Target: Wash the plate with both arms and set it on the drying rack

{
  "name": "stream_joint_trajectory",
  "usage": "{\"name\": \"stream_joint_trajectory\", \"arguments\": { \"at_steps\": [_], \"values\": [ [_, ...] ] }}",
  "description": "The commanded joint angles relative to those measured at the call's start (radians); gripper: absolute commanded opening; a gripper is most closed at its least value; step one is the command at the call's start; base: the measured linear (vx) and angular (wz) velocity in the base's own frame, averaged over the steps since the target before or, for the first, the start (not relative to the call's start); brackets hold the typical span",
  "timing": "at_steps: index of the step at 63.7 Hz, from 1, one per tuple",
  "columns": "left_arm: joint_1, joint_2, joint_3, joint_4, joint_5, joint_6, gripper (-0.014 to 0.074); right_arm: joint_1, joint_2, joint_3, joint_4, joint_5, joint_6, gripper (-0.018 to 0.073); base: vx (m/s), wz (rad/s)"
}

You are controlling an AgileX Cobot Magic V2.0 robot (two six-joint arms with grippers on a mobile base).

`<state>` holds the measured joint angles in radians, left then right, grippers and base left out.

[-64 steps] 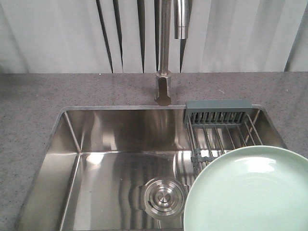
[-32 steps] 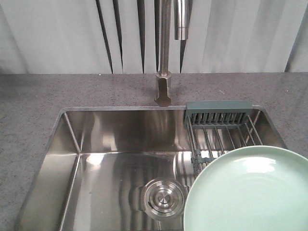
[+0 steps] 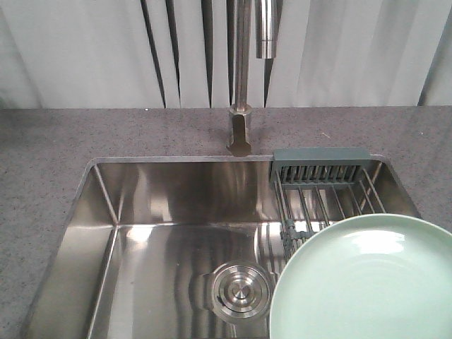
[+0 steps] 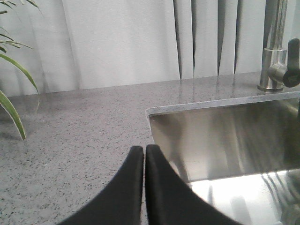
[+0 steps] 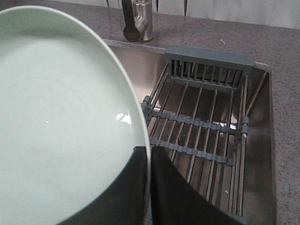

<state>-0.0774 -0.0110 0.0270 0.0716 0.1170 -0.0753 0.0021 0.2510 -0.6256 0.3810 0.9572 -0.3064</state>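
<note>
We find nothing changed: the plate (image 3: 364,279) stays by the drying rack (image 3: 321,173), and washing seems not yet begun. The right gripper (image 5: 150,154) pinches its rim. The left gripper (image 4: 144,150) is closed and empty.

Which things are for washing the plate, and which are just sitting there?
For the job: plate, held by the right gripper; left gripper; sink; faucet; drying rack.
Just there: plant leaves; curtain; countertop.

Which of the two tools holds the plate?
The right tool: it clamps the rim of the plate. The left tool is shut with nothing in it, over the counter.
</note>
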Motion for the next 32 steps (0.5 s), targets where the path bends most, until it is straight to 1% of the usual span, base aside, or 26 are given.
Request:
{"name": "stream_joint_trajectory", "arguments": {
  "at_steps": [1, 5, 8, 11, 14, 15, 19, 22, 25, 32],
  "values": [
    [-0.004, -0.016, 0.020, -0.010, -0.076, -0.013, -0.0006, 0.000, 0.016, -0.024, 0.020, -0.067, 0.001, -0.0002, 0.00, 0.00],
    [-0.004, -0.016, 0.019, -0.034, -0.076, -0.042, -0.0006, 0.000, 0.016, -0.024, 0.020, -0.067, 0.001, -0.0002, 0.00, 0.00],
    [-0.004, -0.016, 0.019, -0.088, -0.076, -0.102, -0.0006, 0.000, 0.016, -0.024, 0.020, -0.067, 0.001, -0.0002, 0.00, 0.00],
    [-0.004, -0.016, 0.019, -0.150, -0.076, -0.174, -0.0006, 0.000, 0.016, -0.024, 0.020, -0.067, 0.001, -0.0002, 0.00, 0.00],
    [-0.004, -0.016, 0.019, -0.250, -0.076, -0.276, -0.0006, 0.000, 0.016, -0.024, 0.020, -0.067, 0.001, -0.0002, 0.00, 0.00],
    [-0.004, -0.016, 0.019, -0.270, -0.076, -0.311, -0.0006, 0.000, 0.016, -0.024, 0.020, -0.067, 0.001, -0.0002, 0.00, 0.00],
    [-0.004, -0.016, 0.019, -0.326, -0.076, -0.383, -0.0006, 0.000, 0.016, -0.024, 0.020, -0.067, 0.001, -0.0002, 0.00, 0.00],
    [-0.004, -0.016, 0.019, -0.349, -0.076, -0.416, -0.0006, 0.000, 0.016, -0.024, 0.020, -0.067, 0.001, -0.0002, 0.00, 0.00],
    [-0.004, -0.016, 0.018, -0.351, -0.078, -0.432, -0.0006, 0.000, 0.016, -0.024, 0.020, -0.067, 0.001, -0.0002, 0.00, 0.00],
    [-0.004, -0.016, 0.014, -0.359, -0.104, -0.440, -0.0006, 0.000, 0.016, -0.024, 0.020, -0.067, 0.001, -0.0002, 0.00, 0.00]
  ]
}}
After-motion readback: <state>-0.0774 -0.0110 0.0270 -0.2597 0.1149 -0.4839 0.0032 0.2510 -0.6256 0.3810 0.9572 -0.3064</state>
